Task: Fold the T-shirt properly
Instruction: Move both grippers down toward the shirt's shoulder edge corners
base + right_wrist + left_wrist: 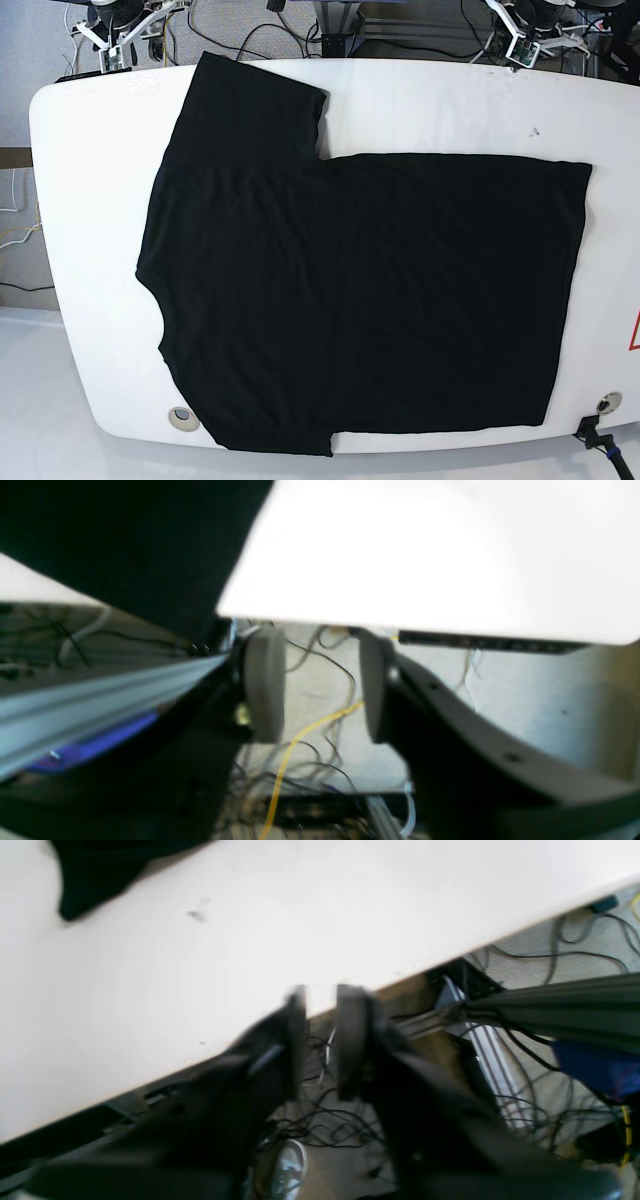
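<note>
Two claws hang parted and empty off the tabletop's (60, 250) far edge, I judge so the T-shirt (360, 300) lies unobstructed, spread flat and plain side up. Left to right, base view alone shows the whole shirt; the right claw (317, 680) gapes moderately, the left claw (320, 1040) narrowly.

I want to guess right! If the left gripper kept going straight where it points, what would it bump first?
Probably the white table: the left gripper, jaws apart and empty, points at its near edge. The T-shirt lies farther off. Depth is unclear.
</note>
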Available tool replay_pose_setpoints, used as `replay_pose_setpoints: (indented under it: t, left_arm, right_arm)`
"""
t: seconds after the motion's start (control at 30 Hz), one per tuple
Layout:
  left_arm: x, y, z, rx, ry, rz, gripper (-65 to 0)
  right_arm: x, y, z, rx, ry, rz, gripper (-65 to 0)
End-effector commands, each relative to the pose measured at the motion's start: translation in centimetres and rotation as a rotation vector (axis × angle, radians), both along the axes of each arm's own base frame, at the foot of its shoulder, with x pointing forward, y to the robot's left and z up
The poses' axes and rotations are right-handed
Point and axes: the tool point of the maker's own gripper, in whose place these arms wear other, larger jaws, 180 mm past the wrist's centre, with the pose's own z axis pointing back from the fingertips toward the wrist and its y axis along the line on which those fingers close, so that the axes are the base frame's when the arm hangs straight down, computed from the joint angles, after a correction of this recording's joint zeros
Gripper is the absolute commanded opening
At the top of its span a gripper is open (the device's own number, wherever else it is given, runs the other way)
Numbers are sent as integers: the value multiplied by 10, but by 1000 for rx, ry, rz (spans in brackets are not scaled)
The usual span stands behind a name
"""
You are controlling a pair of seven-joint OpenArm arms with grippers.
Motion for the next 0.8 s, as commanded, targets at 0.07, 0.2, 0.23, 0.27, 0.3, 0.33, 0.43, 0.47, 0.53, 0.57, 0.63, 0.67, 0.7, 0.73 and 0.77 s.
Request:
replay_pose_setpoints:
  t: [0.07,0.2,0.23,0.27,0.3,0.33,0.43,0.47,0.53,0.57,0.63,0.67,0.7,0.73,0.77]
  left_arm:
    - [7,7,4,30,0,-17,-395]
    - [12,2,9,7,-25,0,-396]
    - [13,2,9,6,-28,-1,-398]
    - [13,1,9,4,-29,-4,-397]
    - [13,2,9,3,-28,1,-397]
    - [15,1,9,3,-32,-2,-398]
    - [17,1,11,4,-43,-2,-399]
    - [18,0,12,3,-47,-6,-398]
    - [19,0,12,2,-49,-1,-400]
    - [20,-1,12,4,-51,-5,-397]
    - [22,-2,14,-3,-61,-9,-396]
    - [23,-1,14,1,-66,-9,-395]
    - [24,-2,15,-4,-72,-11,-395]
    - [26,-2,16,-1,-78,-11,-396]
    - [25,-2,16,-3,-77,-10,-398]
  right_arm:
    - [19,6,15,35,-82,-6,-347]
    - [32,7,8,57,-105,22,-362]
    - [34,8,4,73,-104,24,-360]
    - [36,8,1,90,-102,25,-363]
    - [38,9,-4,110,-94,24,-362]
    - [39,10,-9,132,-87,21,-362]
    - [39,15,-25,215,-48,8,-362]
    - [38,17,-28,241,-34,3,-362]
    - [38,22,-35,282,-2,-2,-362]
    - [36,26,-37,303,19,-5,-361]
    - [36,33,-40,338,51,-5,-362]
    - [35,37,-41,358,68,-6,-363]
    - [35,41,-42,374,86,-3,-362]
    - [33,44,-44,384,105,0,-364]
    - [31,47,-44,392,118,0,-364]
